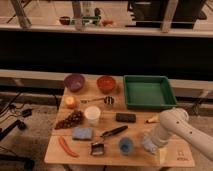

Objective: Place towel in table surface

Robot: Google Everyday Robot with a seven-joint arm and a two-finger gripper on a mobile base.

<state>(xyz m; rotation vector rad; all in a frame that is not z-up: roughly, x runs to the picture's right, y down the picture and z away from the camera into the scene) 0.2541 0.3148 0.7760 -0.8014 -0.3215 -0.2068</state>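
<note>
Pale towel (148, 145) lies bunched on the counter (80, 159) just right of the blue cup (126, 145), with the tool (153, 141) low at it and its grip not discernible; risk judged: cloth snagging on lift-off could topple the cup or trail off the near edge.

There were two bowls, a purple bowl (74, 82) and an orange bowl (106, 83); two cups, a white cup (92, 115) and a blue cup (125, 145); one green tray (148, 103); one sponge (82, 133); and one towel (146, 147), which lay just under the one gripper (151, 142).
</note>
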